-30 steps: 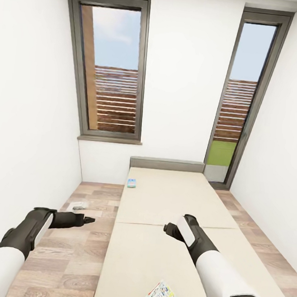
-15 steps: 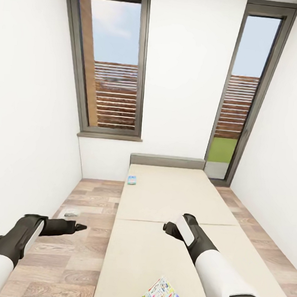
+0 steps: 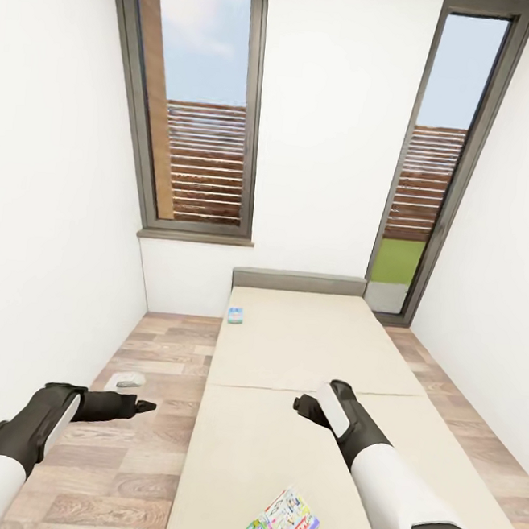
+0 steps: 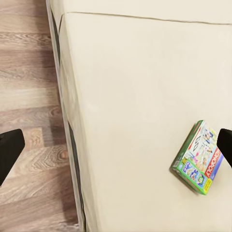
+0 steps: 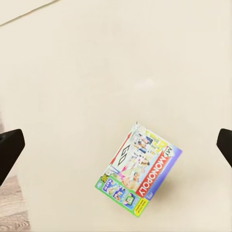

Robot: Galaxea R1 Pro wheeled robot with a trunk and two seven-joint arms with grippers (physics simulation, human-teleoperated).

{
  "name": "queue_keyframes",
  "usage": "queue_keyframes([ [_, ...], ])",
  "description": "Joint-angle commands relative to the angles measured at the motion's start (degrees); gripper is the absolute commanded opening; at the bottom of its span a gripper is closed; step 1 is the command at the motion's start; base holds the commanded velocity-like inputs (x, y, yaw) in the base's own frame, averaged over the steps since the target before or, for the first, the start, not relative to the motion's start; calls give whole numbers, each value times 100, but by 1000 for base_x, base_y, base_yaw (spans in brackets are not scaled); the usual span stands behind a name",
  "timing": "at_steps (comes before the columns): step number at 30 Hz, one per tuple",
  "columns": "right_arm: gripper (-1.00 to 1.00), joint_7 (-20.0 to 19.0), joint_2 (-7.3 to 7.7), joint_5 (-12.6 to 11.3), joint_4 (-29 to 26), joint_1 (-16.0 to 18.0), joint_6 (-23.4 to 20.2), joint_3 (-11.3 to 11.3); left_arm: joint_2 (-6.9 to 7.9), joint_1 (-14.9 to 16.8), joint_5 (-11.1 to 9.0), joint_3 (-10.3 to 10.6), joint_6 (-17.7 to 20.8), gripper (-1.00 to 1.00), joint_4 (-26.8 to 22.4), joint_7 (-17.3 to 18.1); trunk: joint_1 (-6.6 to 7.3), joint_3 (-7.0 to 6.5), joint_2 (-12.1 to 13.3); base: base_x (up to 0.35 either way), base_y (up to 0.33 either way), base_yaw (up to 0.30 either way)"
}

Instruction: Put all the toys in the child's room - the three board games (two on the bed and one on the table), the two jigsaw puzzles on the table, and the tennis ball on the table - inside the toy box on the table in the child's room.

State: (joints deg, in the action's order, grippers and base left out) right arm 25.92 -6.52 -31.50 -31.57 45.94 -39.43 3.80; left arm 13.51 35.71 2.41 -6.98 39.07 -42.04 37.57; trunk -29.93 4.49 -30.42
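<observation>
Both sets of jaws stand wide apart with nothing between them: the left gripper point(image 3: 142, 405) hangs over the wood floor point(image 3: 132, 462) beside the bed point(image 3: 279, 452), and the right gripper point(image 3: 306, 404) hangs over the mattress. Nearest, a Monopoly box point(image 3: 283, 527) lies flat on the mattress, close to the bed's near end. Farther off, a small blue box point(image 3: 235, 316) sits near the headboard point(image 3: 299, 282). Two tall windows point(image 3: 200, 113) stand in the white back wall point(image 3: 333, 142).
</observation>
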Motion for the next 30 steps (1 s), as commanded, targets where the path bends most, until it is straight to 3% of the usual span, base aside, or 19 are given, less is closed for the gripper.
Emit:
queue_keyframes([
  [1, 100, 17, 6, -59, -1, 4, -10, 30, -4, 2, 28, -19, 39, 100, -6, 34, -3, 22, -12, 0, 0, 0],
  [30, 100, -87, 9, -10, 21, 3, 3, 50, 24, -2, 84, -21, 32, 100, 3, 37, -3, 295, -12, 0, 0, 0],
])
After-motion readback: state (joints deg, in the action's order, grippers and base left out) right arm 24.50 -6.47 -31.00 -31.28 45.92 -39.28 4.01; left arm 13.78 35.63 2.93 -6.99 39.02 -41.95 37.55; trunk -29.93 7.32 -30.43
